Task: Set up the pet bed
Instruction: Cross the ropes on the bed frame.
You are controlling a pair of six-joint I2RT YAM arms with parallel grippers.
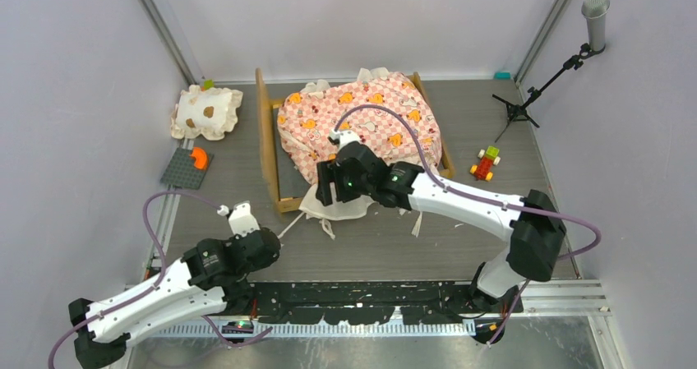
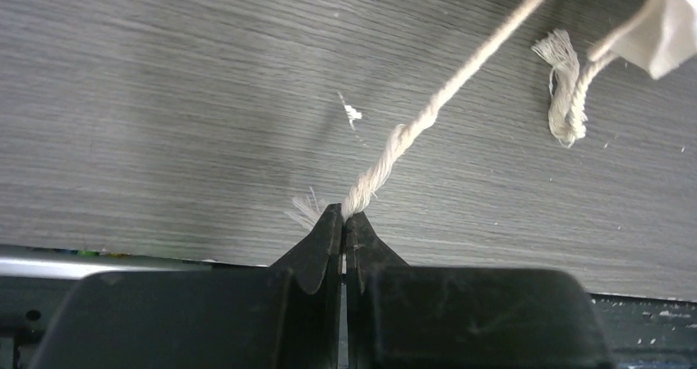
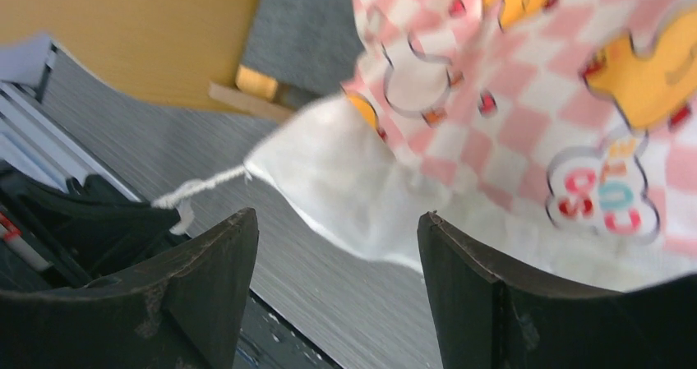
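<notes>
Left gripper (image 2: 343, 221) pinches a frayed, twisted cream cord (image 2: 427, 118).

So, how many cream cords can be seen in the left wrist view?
2. One taut cord is pinched in the shut left end effector; one frayed cord lies loose at upper right. Others may be outside this view.

1. Right gripper (image 3: 337, 219): jaws wide apart, nothing pinched!
2. Between them, the cream ruffle (image 3: 345, 180) of the pink checkered mattress (image 3: 526, 98).
3. A string (image 3: 201, 190) trails left over the table (image 3: 164, 139), with the wooden bed frame (image 3: 123, 32) behind.
</notes>
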